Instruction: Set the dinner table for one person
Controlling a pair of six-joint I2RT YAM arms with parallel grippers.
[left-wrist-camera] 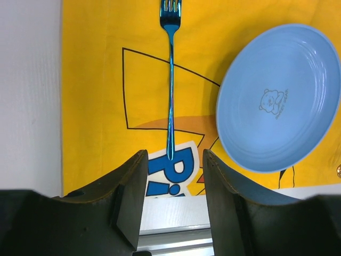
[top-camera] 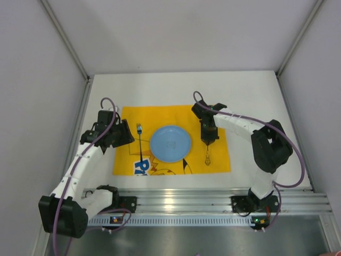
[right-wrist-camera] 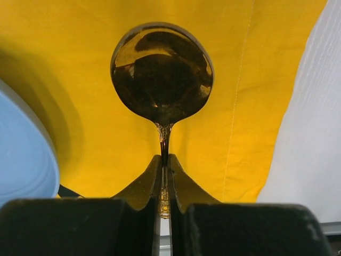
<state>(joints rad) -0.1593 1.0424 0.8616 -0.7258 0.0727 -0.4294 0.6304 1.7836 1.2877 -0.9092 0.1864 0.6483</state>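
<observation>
The white dinner table (top-camera: pixel 250 90) carries a yellow cartoon-printed cloth (top-camera: pixel 216 160). A blue plate (top-camera: pixel 170 143) sits at the cloth's middle. A blue fork (top-camera: pixel 140 141) lies just left of the plate, tines away from the arms; in the left wrist view the fork (left-wrist-camera: pixel 170 80) and plate (left-wrist-camera: pixel 279 98) lie ahead. My left gripper (left-wrist-camera: pixel 173 181) is open and empty, above the cloth's left side near the fork handle. My right gripper (right-wrist-camera: pixel 164 168) is shut on the handle of a gold spoon (right-wrist-camera: pixel 161 74), held over the cloth right of the plate; the spoon (top-camera: pixel 206 156) points away from the arms.
Grey walls (top-camera: pixel 42 80) enclose the table on three sides. A metal rail (top-camera: pixel 181 200) with the arm bases runs along the near edge. Bare white table shows beyond and to the right of the cloth.
</observation>
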